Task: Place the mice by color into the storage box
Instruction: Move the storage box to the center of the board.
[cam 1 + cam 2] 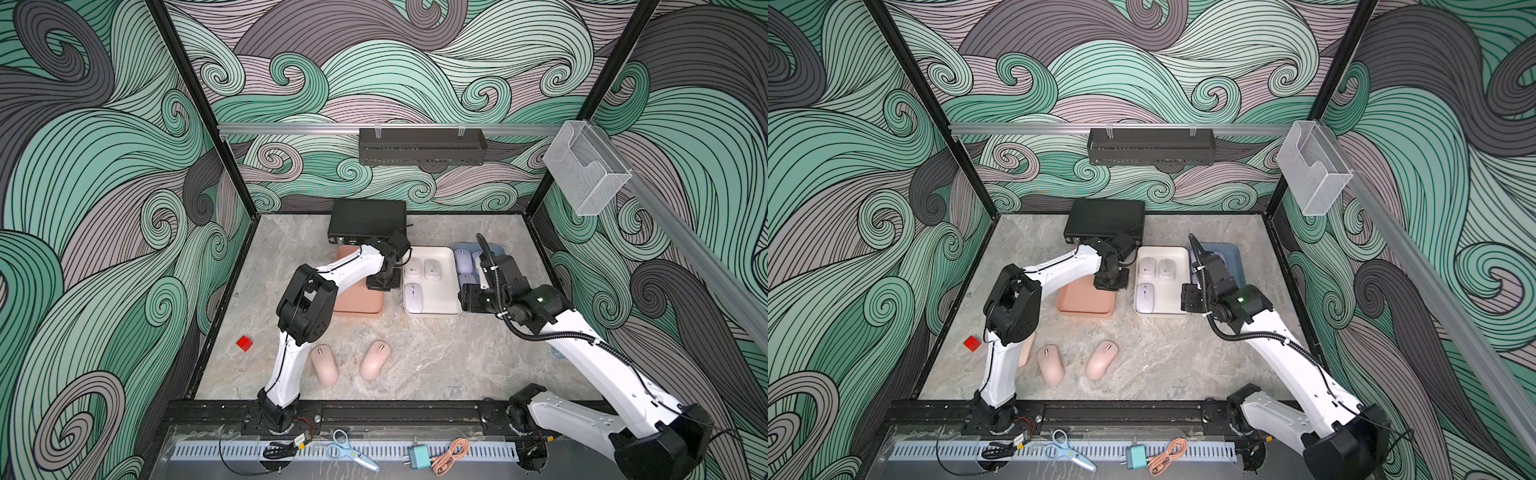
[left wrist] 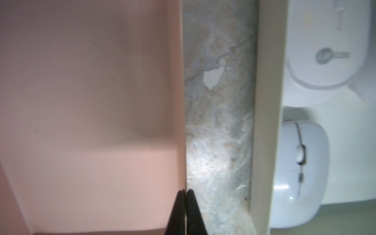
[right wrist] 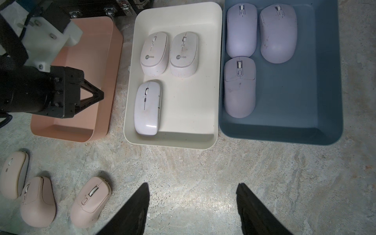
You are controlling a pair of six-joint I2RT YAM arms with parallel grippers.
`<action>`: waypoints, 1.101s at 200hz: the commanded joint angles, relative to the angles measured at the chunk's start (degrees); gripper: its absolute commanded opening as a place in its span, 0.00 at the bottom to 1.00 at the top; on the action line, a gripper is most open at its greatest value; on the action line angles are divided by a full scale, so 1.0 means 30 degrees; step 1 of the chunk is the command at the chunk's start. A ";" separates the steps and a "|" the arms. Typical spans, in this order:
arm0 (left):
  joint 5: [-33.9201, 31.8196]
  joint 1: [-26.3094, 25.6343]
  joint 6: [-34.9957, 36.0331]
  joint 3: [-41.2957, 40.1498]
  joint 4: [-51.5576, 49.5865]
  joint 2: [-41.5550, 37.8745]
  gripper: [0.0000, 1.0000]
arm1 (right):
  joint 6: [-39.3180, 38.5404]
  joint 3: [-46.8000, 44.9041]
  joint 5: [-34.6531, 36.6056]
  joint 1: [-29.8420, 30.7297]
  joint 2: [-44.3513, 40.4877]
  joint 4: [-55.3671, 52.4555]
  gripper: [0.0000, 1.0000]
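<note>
Three trays stand in a row: pink [image 3: 91,50], white [image 3: 193,91], blue [image 3: 295,91]. Three whitish mice [image 3: 154,54] lie in the white tray. Three purple mice [image 3: 241,30] lie in the blue one. The pink tray holds no mouse. Pink mice [image 3: 91,201] [image 3: 37,201] [image 3: 13,175] lie on the table nearer the front. My left gripper [image 2: 184,191] is shut, pinching the pink tray's wall on the side next to the white tray; in a top view it [image 1: 380,286] is low over that edge. My right gripper [image 3: 192,185] hangs open over bare table in front of the white and blue trays.
A black case [image 1: 368,222] stands behind the pink tray. A red block [image 1: 244,343] lies at the table's left. A black shelf [image 1: 422,145] and a clear bin [image 1: 582,170] hang on the walls. Scissors [image 1: 349,453] and a cable lie on the front rail.
</note>
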 commanded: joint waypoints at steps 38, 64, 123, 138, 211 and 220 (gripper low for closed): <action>0.1672 -0.0366 -0.3424 0.1165 -0.0006 0.0682 0.00 | 0.0174 -0.0301 0.0244 -0.0172 -0.0474 0.0032 0.68; 0.2919 -0.0471 -0.4259 0.1109 0.0902 0.0788 0.00 | 0.0120 -0.0367 0.0264 -0.0254 -0.0518 0.0026 0.68; 0.4942 -0.0664 -0.4641 0.0857 0.2377 0.0357 0.16 | 0.0174 -0.0323 0.0290 -0.0313 -0.0767 -0.0343 0.69; 0.5135 -0.0657 -0.4055 0.0874 0.2345 -0.0210 0.32 | 0.0253 -0.0247 0.0263 -0.0313 -0.0836 -0.0450 0.69; 0.3918 0.0324 -0.1224 0.0450 0.0244 -0.5562 0.69 | 0.1354 0.0143 0.0395 0.0271 -0.0758 -0.1356 0.69; 0.3731 0.0639 -0.0796 0.0239 0.0217 -0.6580 0.70 | 0.1659 0.0112 0.0645 0.0640 -0.0822 -0.1509 0.69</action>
